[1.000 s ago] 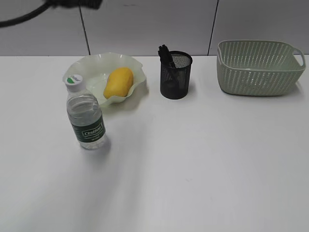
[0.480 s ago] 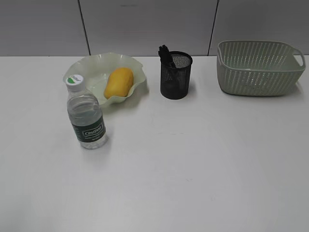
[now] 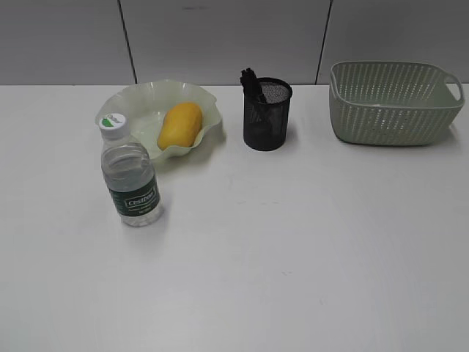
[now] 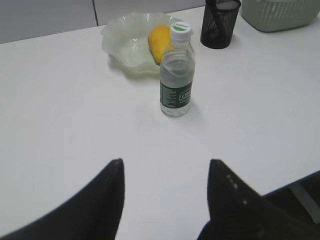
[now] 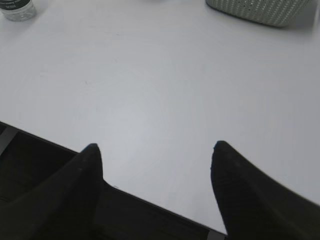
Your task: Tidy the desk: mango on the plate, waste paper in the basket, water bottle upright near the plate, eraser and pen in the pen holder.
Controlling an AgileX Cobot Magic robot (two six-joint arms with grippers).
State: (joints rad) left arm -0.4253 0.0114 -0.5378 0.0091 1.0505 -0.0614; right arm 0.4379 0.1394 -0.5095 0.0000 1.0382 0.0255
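Observation:
The yellow mango [image 3: 179,125] [image 4: 158,41] lies in the ruffled pale green plate [image 3: 135,103] [image 4: 122,42]. In front of the plate the water bottle [image 3: 130,176] [image 4: 176,75] stands upright on the white desk [image 3: 293,242]. A dark pen [image 3: 252,82] sticks out of the black mesh pen holder [image 3: 267,115] [image 4: 219,25]. The green basket [image 3: 392,103] [image 5: 260,9] stands at the back right. Waste paper and eraser are hidden. My left gripper [image 4: 166,161] is open and empty, well short of the bottle. My right gripper [image 5: 155,146] is open and empty over the desk's near edge.
A grey panelled wall [image 3: 220,37] runs behind the desk. The desk's front edge [image 5: 60,145] and a dark gap below it show in the right wrist view. Neither arm shows in the exterior view.
A dark arm part at the exterior view's top left has gone out of frame. The objects on the desk have not moved.

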